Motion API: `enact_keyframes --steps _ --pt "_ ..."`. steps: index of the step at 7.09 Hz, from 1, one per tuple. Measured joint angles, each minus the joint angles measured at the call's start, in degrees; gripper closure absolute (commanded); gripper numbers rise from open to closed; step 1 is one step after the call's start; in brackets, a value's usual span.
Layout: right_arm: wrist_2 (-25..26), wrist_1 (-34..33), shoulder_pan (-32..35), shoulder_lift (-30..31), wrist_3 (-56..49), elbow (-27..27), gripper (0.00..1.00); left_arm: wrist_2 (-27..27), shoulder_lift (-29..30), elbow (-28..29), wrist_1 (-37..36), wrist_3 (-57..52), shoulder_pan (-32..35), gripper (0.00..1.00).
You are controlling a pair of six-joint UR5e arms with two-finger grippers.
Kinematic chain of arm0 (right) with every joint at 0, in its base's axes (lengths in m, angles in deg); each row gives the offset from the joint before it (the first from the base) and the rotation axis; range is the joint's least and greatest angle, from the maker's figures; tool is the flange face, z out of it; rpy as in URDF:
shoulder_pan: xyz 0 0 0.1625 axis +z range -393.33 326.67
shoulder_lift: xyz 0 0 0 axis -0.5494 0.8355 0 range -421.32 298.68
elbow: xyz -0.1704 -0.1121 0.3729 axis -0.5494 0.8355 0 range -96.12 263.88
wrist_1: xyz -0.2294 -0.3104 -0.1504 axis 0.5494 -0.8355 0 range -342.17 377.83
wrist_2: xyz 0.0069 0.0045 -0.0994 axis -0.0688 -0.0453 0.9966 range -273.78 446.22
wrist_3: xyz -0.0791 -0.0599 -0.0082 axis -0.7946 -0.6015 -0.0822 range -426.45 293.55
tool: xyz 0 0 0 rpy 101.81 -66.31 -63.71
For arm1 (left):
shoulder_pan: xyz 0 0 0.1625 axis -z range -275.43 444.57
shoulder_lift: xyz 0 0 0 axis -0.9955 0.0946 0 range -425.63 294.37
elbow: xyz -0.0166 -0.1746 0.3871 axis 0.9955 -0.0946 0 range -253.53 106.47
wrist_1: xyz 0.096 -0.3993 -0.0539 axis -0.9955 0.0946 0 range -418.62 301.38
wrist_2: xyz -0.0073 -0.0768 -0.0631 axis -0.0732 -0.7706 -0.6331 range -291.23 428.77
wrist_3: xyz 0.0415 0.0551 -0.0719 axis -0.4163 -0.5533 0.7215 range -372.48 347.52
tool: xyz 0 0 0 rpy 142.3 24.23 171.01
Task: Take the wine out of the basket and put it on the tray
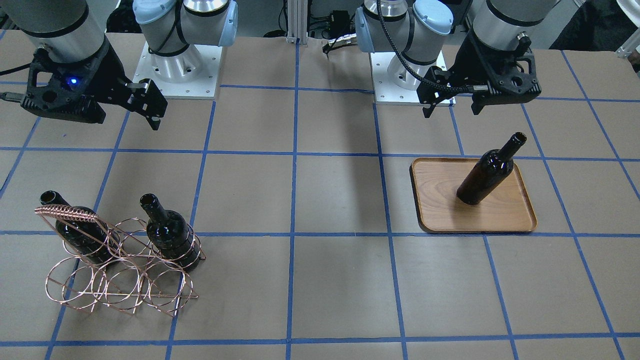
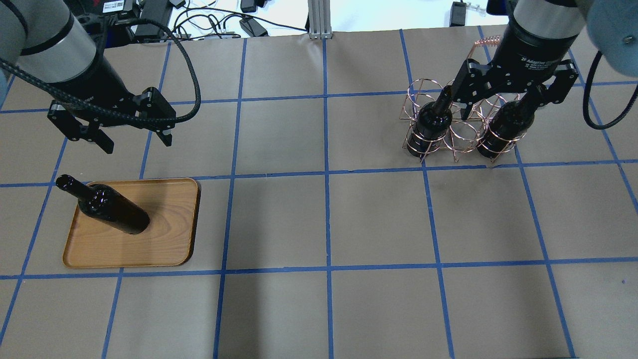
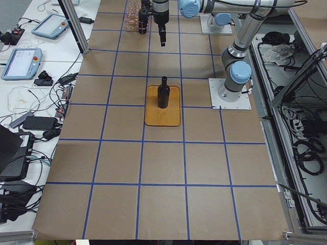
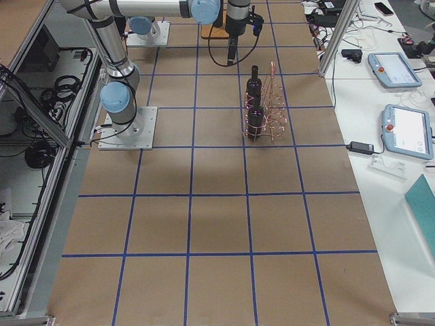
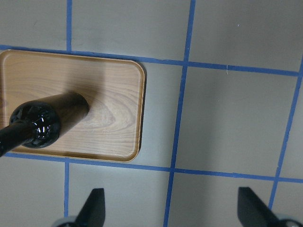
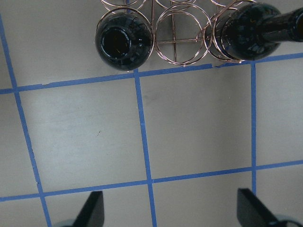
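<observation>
One wine bottle (image 1: 487,172) stands upright on the wooden tray (image 1: 505,215); both also show in the overhead view, bottle (image 2: 107,207) and tray (image 2: 164,239). Two more bottles (image 1: 172,235) (image 1: 82,235) stand in the copper wire basket (image 1: 120,280). My left gripper (image 2: 133,139) is open and empty, raised beside the tray; its wrist view shows the bottle (image 5: 42,125) below. My right gripper (image 2: 513,94) is open and empty, high up on the robot's side of the basket (image 2: 461,134). Its wrist view shows both bottles (image 6: 124,42) (image 6: 246,33).
The table is brown paper with a blue tape grid. The robot bases (image 1: 175,70) (image 1: 410,75) stand at its rear edge. Tablets and cables lie on a bench along the table's front edge.
</observation>
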Motion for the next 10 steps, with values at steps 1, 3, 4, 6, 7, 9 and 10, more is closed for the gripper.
enact_keyframes --steps 1,3,4,6,7,9,10 --pt "0.03 0.00 0.00 0.01 0.02 0.00 0.00 -0.09 0.33 0.05 -1.72 0.06 0.20 0.00" --pt "0.05 0.00 0.00 0.02 0.09 0.00 0.00 -0.41 2.01 1.64 -6.94 -0.06 0.29 0.00" --pt "0.05 0.00 0.00 0.02 0.11 0.00 0.00 -0.84 3.61 4.12 -7.63 -0.12 0.28 0.00" --pt "0.05 -0.04 0.00 0.00 0.12 0.00 0.00 -1.33 5.72 6.99 -6.61 -0.11 0.68 0.00" --pt "0.05 -0.04 0.00 0.00 0.12 0.00 0.00 -1.37 5.95 7.23 -6.41 -0.01 1.00 0.00" --pt "0.05 -0.03 0.00 0.02 0.12 0.00 0.00 -1.34 6.04 7.24 -6.26 0.05 1.28 0.00" --pt "0.05 -0.01 0.00 0.01 0.12 0.00 0.00 -1.32 6.06 7.24 -6.17 0.06 1.30 0.00"
